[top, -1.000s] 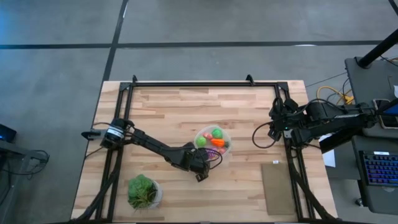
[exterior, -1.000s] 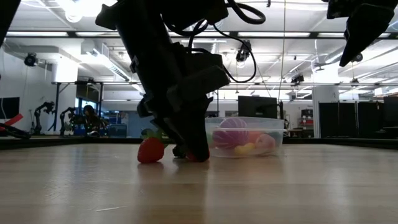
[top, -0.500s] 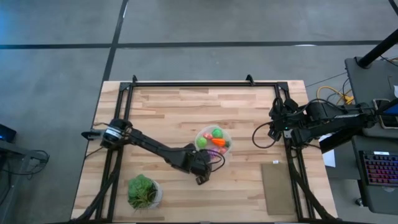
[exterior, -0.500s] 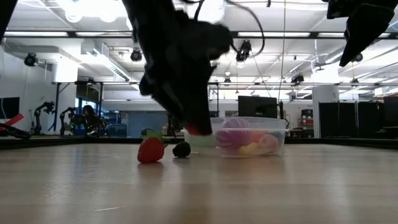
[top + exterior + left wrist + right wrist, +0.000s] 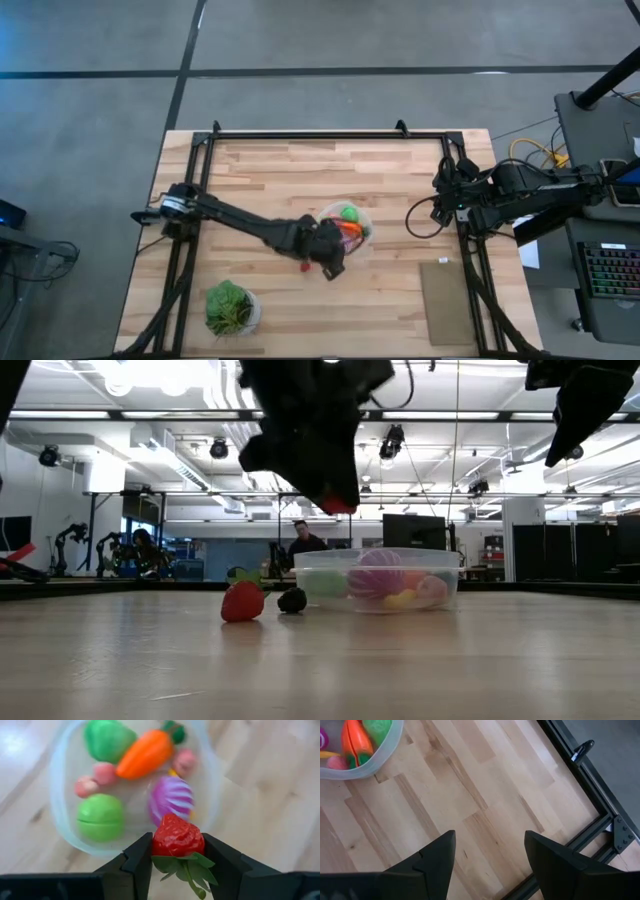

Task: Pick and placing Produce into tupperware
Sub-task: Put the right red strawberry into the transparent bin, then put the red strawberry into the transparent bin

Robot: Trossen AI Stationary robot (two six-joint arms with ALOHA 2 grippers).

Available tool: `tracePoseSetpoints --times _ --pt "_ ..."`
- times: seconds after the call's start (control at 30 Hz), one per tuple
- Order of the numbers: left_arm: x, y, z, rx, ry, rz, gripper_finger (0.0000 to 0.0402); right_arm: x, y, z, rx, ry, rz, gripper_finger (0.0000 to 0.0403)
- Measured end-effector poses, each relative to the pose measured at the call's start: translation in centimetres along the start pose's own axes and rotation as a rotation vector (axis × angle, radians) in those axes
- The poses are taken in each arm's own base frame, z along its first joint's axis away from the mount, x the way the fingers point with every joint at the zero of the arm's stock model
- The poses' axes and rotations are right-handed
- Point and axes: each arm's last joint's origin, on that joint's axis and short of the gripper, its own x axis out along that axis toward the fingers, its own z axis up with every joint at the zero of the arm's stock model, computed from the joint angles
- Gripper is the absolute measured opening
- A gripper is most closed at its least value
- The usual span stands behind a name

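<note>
My left gripper (image 5: 177, 846) hangs above the table, shut on a red toy strawberry (image 5: 178, 836) with green leaves. In the low view the left gripper (image 5: 338, 500) is well above the clear round tupperware (image 5: 440, 575). The tupperware (image 5: 55, 795) holds two green pieces, an orange carrot (image 5: 148, 754), a purple ball (image 5: 171, 797) and pink pieces. A second red strawberry (image 5: 243, 602) and a small dark piece (image 5: 292, 600) rest on the table left of the tupperware. My right gripper (image 5: 490, 855) waits open at the table's right edge. My left gripper pinches the strawberry's red body (image 5: 161, 840) between its two fingers, one on each side. The fingers come from above, pointing down. The strawberry is lifted clear, over the tupperware's edge beside the purple ball, and its green leaves (image 5: 187, 867) point back toward the wrist.
A leafy green plant in a white pot (image 5: 231, 308) stands at the near left of the table. A flat brown pad (image 5: 447, 300) lies near the right edge. The black frame rail (image 5: 580, 810) runs past the right gripper. A person (image 5: 303, 540) sits far behind the table.
The left gripper has risen from the table at the tupperware's near-left side, carrying the red strawberry up clear of the wood, and has moved toward the tupperware. The second strawberry and the dark piece have stayed where they lay.
</note>
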Motion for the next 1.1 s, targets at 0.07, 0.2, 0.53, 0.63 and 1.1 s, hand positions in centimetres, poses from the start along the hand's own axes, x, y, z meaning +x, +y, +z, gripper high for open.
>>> tracePoseSetpoints --times 0.07,0.2,0.53,0.63,1.1 --pt "0.6 1.0 0.7 -0.026 0.011 0.012 0.0134 0.0 0.0 0.0 0.001 -0.001 0.0 0.0231" --pt "1.6 2.8 2.0 -0.073 0.021 0.042 0.0136 0.0 0.0 0.0 0.008 -0.001 0.001 0.0231" --pt "2.2 3.4 3.2 -0.127 0.018 -0.051 0.022 0.0 0.0 0.0 0.012 -0.001 0.001 0.0231" --pt "2.0 2.9 2.5 -0.113 0.067 -0.077 0.0235 0.0 0.0 0.0 0.011 -0.001 0.001 0.0231" --pt "-2.1 -2.0 -6.0 -0.231 0.309 0.027 0.0239 0.0 0.0 0.0 -0.006 -0.003 0.001 0.0231"
